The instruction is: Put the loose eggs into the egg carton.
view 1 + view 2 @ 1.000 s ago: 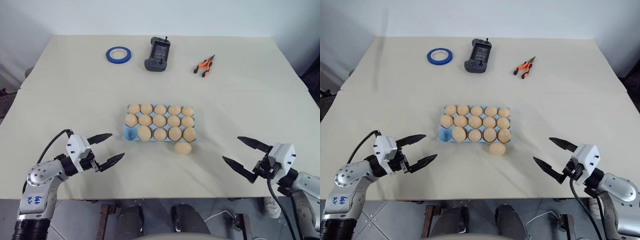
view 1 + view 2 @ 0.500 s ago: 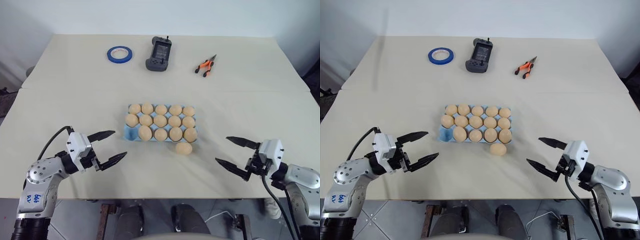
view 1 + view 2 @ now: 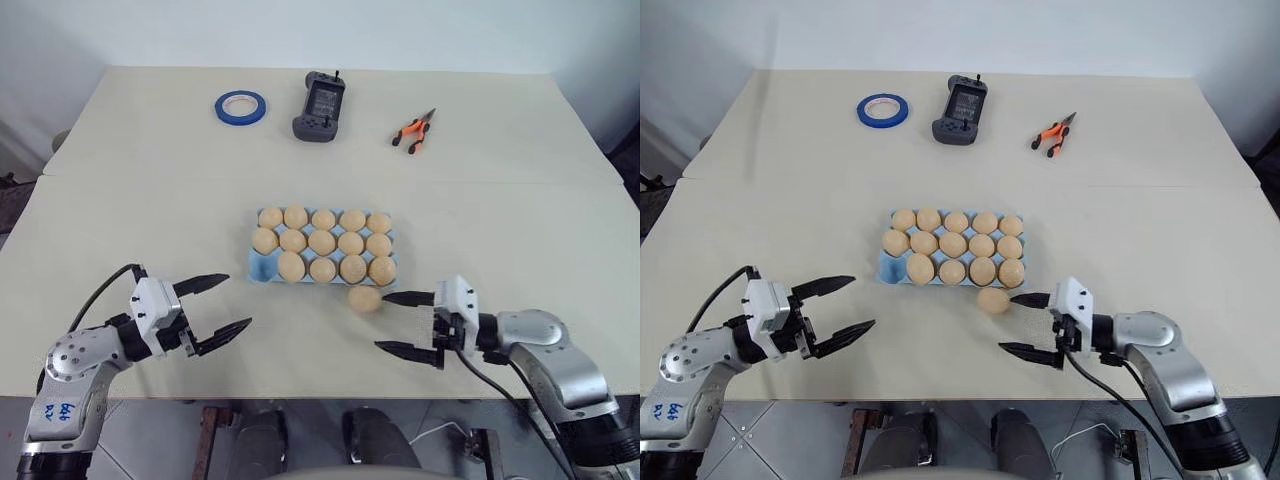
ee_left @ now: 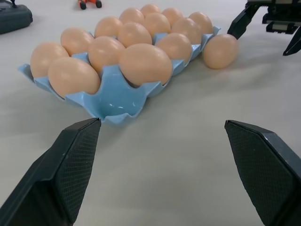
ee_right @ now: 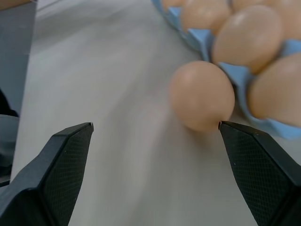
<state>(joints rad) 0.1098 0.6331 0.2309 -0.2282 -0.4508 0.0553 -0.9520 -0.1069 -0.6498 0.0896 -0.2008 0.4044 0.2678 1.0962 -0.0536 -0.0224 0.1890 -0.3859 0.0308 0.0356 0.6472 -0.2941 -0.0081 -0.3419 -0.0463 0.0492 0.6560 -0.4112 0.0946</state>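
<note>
The right gripper (image 3: 1027, 326) has its two black fingers spread wide apart, holding nothing, low over the desk (image 3: 1160, 250) near its front edge, one fingertip (image 3: 1019, 299) just beside the loose egg (image 3: 993, 300); the left gripper (image 3: 840, 307) is likewise spread and empty, near the desk's front-left part, close to the egg carton (image 3: 888, 269). The loose egg lies on the desk against the carton's front edge near its right corner; the light blue carton sits mid-desk, eggs in every cup except the front-left corner cup; blue tape roll (image 3: 882, 109), handheld controller (image 3: 959, 101) and orange pliers (image 3: 1051, 134) lie along the far edge.
</note>
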